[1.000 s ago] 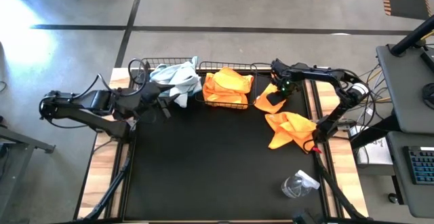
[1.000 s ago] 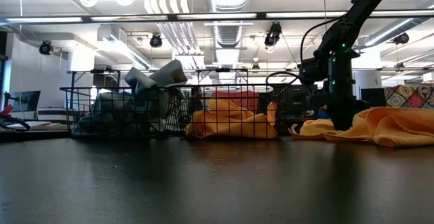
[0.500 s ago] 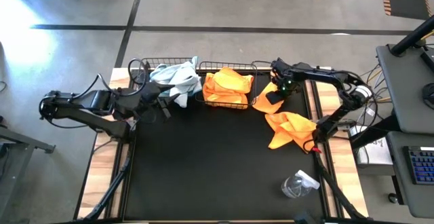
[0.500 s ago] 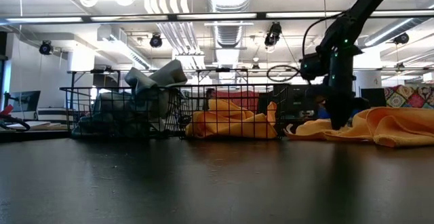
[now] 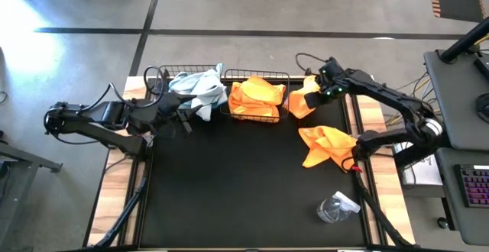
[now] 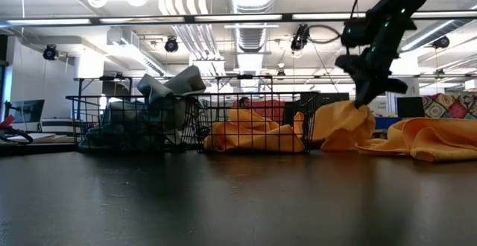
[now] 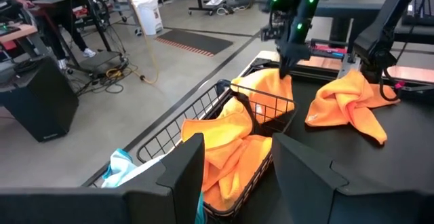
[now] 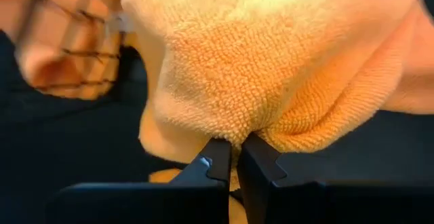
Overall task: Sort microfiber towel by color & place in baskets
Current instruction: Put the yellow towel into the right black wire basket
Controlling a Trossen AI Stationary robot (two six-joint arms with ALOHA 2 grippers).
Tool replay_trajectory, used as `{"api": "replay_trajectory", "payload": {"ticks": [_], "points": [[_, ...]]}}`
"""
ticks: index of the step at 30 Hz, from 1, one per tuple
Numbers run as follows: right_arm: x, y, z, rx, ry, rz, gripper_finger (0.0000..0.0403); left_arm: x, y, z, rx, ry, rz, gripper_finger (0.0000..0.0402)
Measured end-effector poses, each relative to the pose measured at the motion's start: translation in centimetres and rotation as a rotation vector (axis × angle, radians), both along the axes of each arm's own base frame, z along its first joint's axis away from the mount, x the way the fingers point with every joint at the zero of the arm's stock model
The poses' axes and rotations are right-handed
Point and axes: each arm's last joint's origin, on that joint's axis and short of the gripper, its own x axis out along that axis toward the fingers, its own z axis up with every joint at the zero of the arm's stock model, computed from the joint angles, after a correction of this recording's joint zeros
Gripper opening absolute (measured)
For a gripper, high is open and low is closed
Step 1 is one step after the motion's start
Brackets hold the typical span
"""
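My right gripper [image 5: 316, 92] is shut on an orange microfiber towel [image 5: 299, 101], raised just right of the basket [image 5: 256, 118] that holds orange towels. A second orange towel [image 5: 325, 145] lies crumpled on the table to its near side. The other basket [image 5: 157, 80], further left, holds pale blue-grey towels [image 5: 195, 90]. My left gripper [image 5: 186, 117] waits open at that basket's near side, with nothing between its fingers [image 7: 182, 176]. My right gripper pinches a bunched fold at the towel's top [image 8: 234, 132] between its two fingers, which slant down from above. The towel hangs below the fingers in a loose bundle [image 6: 343, 127]. Whether its lowest part rests on the table I cannot tell.
A clear plastic spray bottle [image 5: 336, 206] lies near the table's near right corner. The black mat [image 5: 237, 183] between the baskets and the near edge is bare. Cables and a bench stand off the table's right side.
My right gripper has risen and tipped more level, drawing the orange towel up from a flat heap on the table into a hanging bundle beside the orange basket. The other towels have stayed put.
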Motion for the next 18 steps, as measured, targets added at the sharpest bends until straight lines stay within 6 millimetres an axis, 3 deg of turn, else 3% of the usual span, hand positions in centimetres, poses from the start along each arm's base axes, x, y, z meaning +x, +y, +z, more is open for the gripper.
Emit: {"api": "replay_trajectory", "payload": {"ticks": [8, 18], "points": [[-0.8, 1.1, 4.4, -0.120, -0.132, -0.059, 0.0009, -0.2, 0.0, 0.2, 0.019, -0.006, -0.006, 0.0158], [-0.7, 0.8, 11.9, -0.326, -0.277, -0.046, 0.0009, -0.4, 0.1, 0.4, 0.016, -0.025, -0.006, 0.0158]]}}
